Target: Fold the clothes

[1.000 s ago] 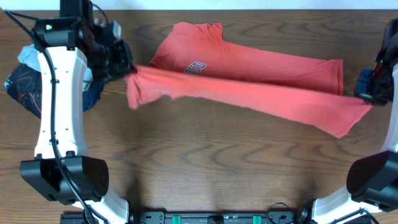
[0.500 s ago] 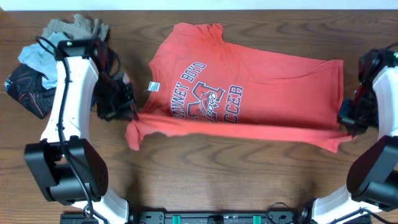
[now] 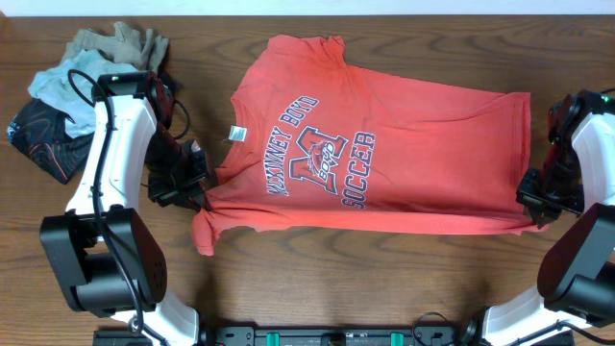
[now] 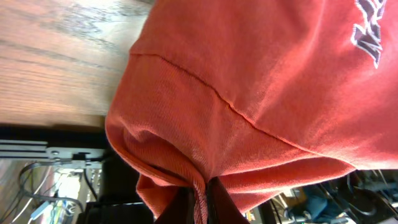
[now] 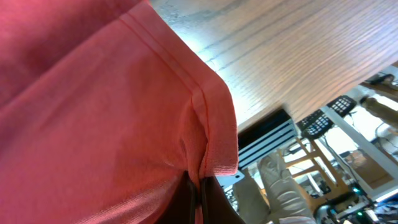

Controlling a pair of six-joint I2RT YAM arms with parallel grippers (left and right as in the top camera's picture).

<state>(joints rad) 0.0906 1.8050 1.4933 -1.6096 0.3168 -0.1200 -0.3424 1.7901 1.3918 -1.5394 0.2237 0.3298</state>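
The red-orange T-shirt [image 3: 384, 135] lies spread across the middle of the table, dark navy lettering [image 3: 322, 154] facing up and a small white tag [image 3: 236, 134] near its left side. My left gripper [image 3: 197, 188] is shut on the shirt's left edge by the sleeve; in the left wrist view [image 4: 200, 202] the cloth is pinched between the dark fingers. My right gripper [image 3: 531, 210] is shut on the shirt's lower right hem corner; the right wrist view [image 5: 198, 196] shows the hem pinched between the fingers. The near edge of the shirt is held taut between both grippers.
A heap of light blue, tan, navy and black garments [image 3: 72, 86] lies at the far left corner, behind my left arm [image 3: 115, 135]. The table's near edge and the arm bases [image 3: 106, 269] are in front.
Both grippers have pulled the shirt's near edge toward the front of the table. The folded-over layer has opened out, and the lettering now shows fully.
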